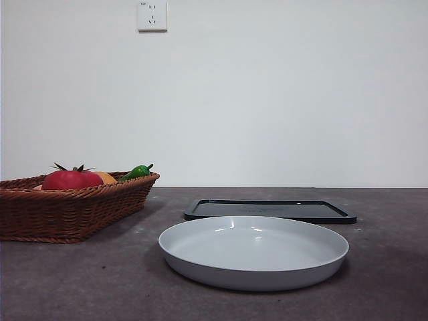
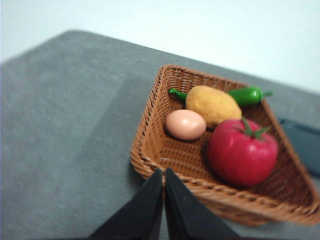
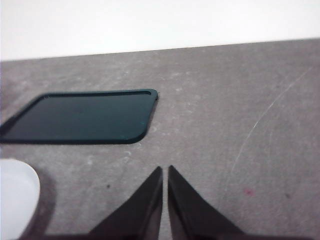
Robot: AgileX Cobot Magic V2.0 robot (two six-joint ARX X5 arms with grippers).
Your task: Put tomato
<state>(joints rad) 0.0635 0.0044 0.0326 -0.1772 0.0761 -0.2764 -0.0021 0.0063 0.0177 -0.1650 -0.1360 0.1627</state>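
Tomato (image 1: pixel 71 178) half behind basket rim (image 1: pixel 80 192)

No text, label, brand or number can be read anywhere — not on the wall socket (image 1: pixel 152 15), the woven basket (image 1: pixel 73 207) or the dark tray (image 1: pixel 269 210). The white plate (image 1: pixel 254 251) is plain too.

Left hand (image 2: pixel 163 172), right hand (image 3: pixel 165 170) — seemingly matte-black, tapered wedges

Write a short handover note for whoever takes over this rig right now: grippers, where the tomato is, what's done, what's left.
Left gripper: shut, empty, just outside the wicker basket.
Right gripper: shut, empty, over bare table beside the black tray.
Tomato: in the basket with an egg, a potato and a green pepper.
Done: nothing.
Left: grasp the tomato and place it; grey plate and tray both empty.
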